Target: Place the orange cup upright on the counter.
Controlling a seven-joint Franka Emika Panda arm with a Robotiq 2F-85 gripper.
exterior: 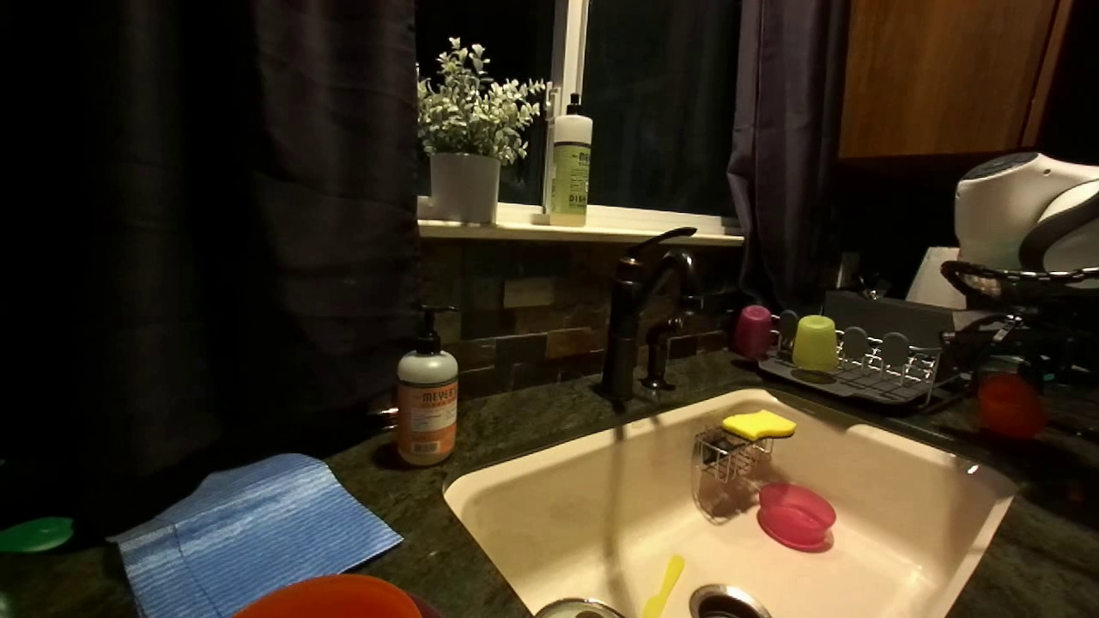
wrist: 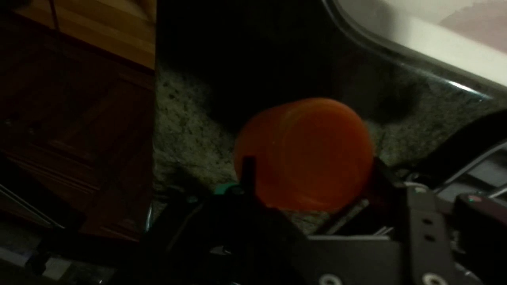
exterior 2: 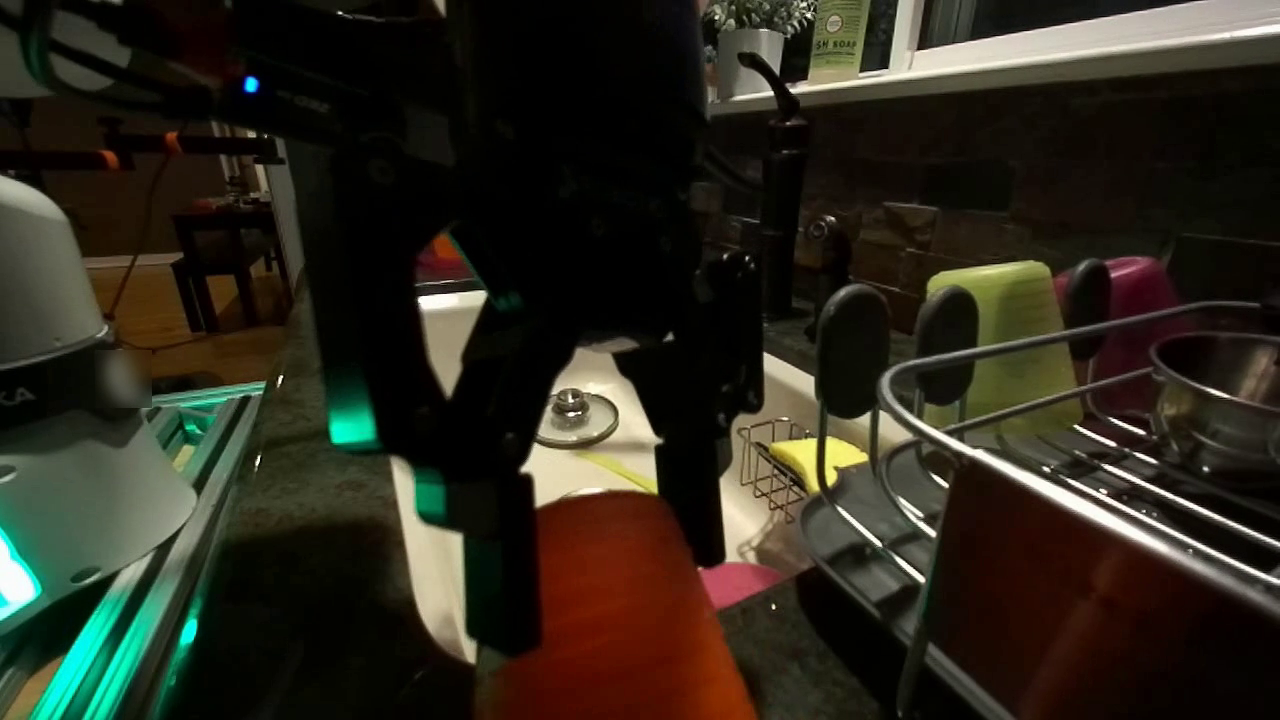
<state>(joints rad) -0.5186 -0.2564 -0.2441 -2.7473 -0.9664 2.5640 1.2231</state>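
The orange cup is between the two black fingers of my gripper. No gap shows between fingers and cup, and the gripper looks shut on it. In the wrist view the cup's closed round base faces the camera, with the gripper's fingers at its left and right. Its mouth is hidden and points away, downward. The cup also shows, dim and blurred, in an exterior view beside the dish rack. The dark speckled counter lies under it. I cannot tell whether the cup touches the counter.
The cream sink holds a pink dish, wire caddy and yellow sponge. The dish rack stands close beside the cup, with a yellow-green cup, a magenta cup and a metal pot. The counter's front edge is near.
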